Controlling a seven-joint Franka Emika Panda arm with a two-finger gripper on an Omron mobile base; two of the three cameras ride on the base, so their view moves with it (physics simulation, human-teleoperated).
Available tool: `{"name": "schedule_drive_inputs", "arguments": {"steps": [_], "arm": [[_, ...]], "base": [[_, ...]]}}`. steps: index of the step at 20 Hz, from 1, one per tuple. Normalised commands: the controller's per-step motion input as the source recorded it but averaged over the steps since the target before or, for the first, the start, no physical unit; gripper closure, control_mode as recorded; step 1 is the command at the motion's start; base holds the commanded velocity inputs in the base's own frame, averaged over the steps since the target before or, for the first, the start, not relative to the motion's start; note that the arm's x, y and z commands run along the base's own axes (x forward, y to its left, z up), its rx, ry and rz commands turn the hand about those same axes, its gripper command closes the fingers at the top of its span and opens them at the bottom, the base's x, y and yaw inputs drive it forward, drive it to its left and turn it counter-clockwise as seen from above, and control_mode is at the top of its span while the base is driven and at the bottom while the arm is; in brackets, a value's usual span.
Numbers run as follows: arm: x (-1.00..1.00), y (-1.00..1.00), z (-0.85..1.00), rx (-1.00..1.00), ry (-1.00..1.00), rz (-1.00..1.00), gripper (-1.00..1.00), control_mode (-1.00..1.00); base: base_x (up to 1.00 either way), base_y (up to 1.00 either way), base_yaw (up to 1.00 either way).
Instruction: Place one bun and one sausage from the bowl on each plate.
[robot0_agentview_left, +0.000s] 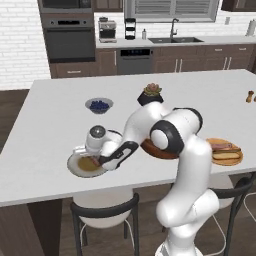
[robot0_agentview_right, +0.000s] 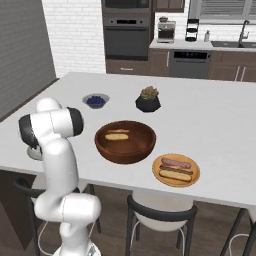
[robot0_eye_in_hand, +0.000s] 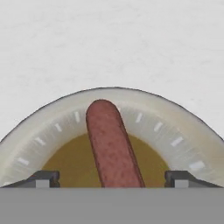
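reddish-brown and rough, a sausage (robot0_eye_in_hand: 113, 144) runs straight out between the pincer's (robot0_eye_in_hand: 112, 178) two dark tips, which stand wide, clear of it on both sides; its near end is cut off by the view's edge. beneath it lies the grey-rimmed plate (robot0_eye_in_hand: 175, 127) with the olive centre. in the left base view the hand hides part of that plate (robot0_agentview_left: 75, 169). off beyond the arm, the wooden bowl (robot0_agentview_right: 125, 150) holds one bun (robot0_agentview_right: 118, 135). farther the same way, the orange plate (robot0_agentview_right: 192, 181) carries a sausage (robot0_agentview_right: 176, 163) and a bun (robot0_agentview_right: 175, 174), all on the white tabletop (robot0_agentview_right: 220, 120).
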Motion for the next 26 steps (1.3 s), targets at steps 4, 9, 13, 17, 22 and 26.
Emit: {"name": "schedule_drive_inputs", "arguments": {"steps": [4, 9, 13, 17, 22, 26], "arm": [[0.02, -0.28, 1.0, 0.0, 0.01, -0.1, -1.0, -1.0], [0.0, -0.58, 1.0, 0.0, 0.07, -0.21, -1.0, -1.0], [0.0, -0.96, 1.0, 0.04, 0.25, -0.38, -1.0, -1.0], [-0.29, -1.0, 1.0, 0.18, 0.19, -0.32, -1.0, -1.0], [-0.47, -1.0, 0.99, 0.34, 0.23, -0.35, -1.0, -1.0], [-0.39, -1.0, 0.08, 0.27, 0.24, -0.34, -1.0, -1.0]], "base": [[0.0, 0.0, 0.0], [0.0, 0.0, 0.0], [0.0, 0.0, 0.0], [0.0, 0.0, 0.0], [0.0, 0.0, 0.0], [0.0, 0.0, 0.0]]}}
